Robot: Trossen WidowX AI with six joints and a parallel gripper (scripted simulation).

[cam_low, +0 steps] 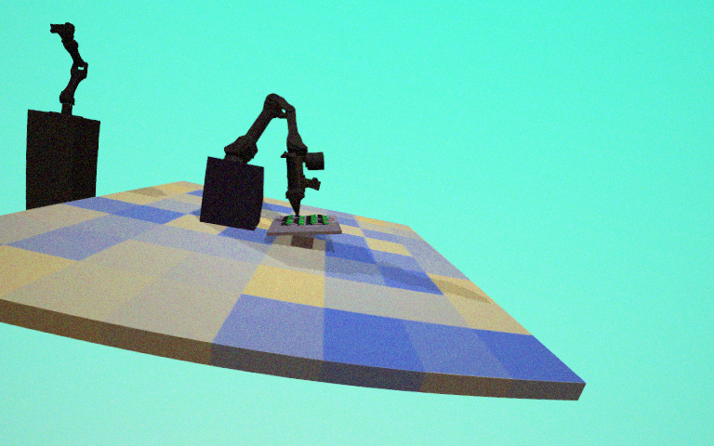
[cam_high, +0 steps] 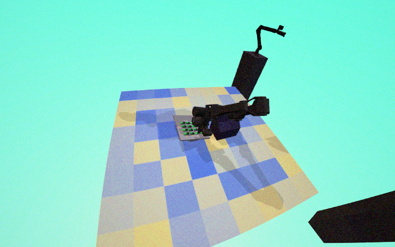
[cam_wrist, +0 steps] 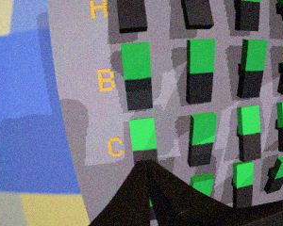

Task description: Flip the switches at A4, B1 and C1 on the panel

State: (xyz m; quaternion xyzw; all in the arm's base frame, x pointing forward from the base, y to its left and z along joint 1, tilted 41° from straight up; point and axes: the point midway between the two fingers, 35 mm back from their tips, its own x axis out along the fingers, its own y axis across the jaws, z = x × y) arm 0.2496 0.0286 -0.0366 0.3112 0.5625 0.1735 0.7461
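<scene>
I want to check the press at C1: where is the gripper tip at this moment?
In the wrist view the shut gripper sits at the bottom centre, its tip over the near dark end of switch C1, right of the letter C, in the panel's leftmost column.
</scene>
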